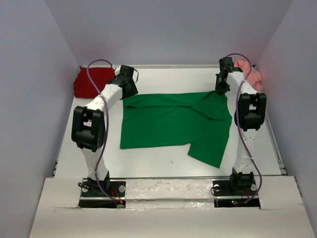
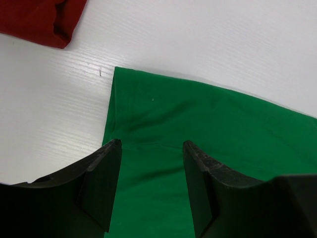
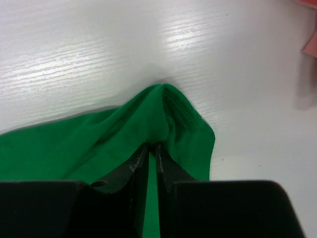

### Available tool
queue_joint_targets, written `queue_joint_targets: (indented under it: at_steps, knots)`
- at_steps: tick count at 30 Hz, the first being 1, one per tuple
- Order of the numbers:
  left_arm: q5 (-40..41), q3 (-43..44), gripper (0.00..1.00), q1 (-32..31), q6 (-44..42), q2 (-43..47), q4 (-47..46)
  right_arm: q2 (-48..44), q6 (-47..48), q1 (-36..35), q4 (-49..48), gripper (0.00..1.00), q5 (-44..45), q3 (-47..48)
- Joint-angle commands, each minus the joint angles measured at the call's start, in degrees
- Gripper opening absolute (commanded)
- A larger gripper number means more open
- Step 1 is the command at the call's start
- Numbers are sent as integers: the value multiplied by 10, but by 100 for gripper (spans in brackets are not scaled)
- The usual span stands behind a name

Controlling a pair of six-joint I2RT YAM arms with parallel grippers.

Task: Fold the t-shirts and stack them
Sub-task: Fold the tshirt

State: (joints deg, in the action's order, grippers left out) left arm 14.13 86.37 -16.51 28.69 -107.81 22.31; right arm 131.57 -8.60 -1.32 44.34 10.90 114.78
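A bright green t-shirt (image 1: 168, 124) lies spread across the middle of the table, with one sleeve trailing toward the front right. My left gripper (image 1: 130, 92) hovers over its far left corner, open, and the green cloth (image 2: 208, 129) shows flat between the fingers (image 2: 152, 144). My right gripper (image 1: 219, 91) is at the far right corner. Its jaws are nearly together, pinching a raised fold of the green t-shirt (image 3: 99, 144) at the tips (image 3: 152, 145). A dark red t-shirt (image 1: 91, 82) lies folded at the far left. A salmon pink t-shirt (image 1: 251, 75) sits at the far right.
The dark red t-shirt's edge (image 2: 44, 20) lies just beyond the left gripper, apart from the green cloth. A scrap of pink (image 3: 312, 44) shows at the edge of the right wrist view. Grey walls close in the white table (image 1: 163, 161) on three sides.
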Motion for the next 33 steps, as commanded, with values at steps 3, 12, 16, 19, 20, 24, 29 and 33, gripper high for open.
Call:
queue_joint_targets:
  at_steps: [3, 12, 16, 19, 20, 24, 29, 33]
  knots:
    - [5, 6, 62, -4, -10, 7, -4, 4, -20, 6, -7, 0, 43, 16]
    - [6, -2, 62, -4, -7, 3, -6, -29, -55, 6, 1, 0, 160, -46]
    - [5, -2, 62, -6, -6, 0, -7, -38, -56, 6, -2, 0, 152, -74]
    - [6, -1, 62, -7, -6, -4, -6, -40, -58, 6, -7, 0, 149, -87]
    - [6, -1, 62, -7, -6, -6, -3, -41, -57, 6, -9, 1, 147, -96]
    - [18, -2, 62, -10, -3, -15, 1, -44, -51, 6, -18, 19, 142, -103]
    - [22, -14, 63, -17, 3, -19, 1, -47, -44, 6, -17, 38, 128, -81]
    - [17, -34, 64, -17, 15, -7, 0, -58, -40, 6, -14, 51, 121, -64]
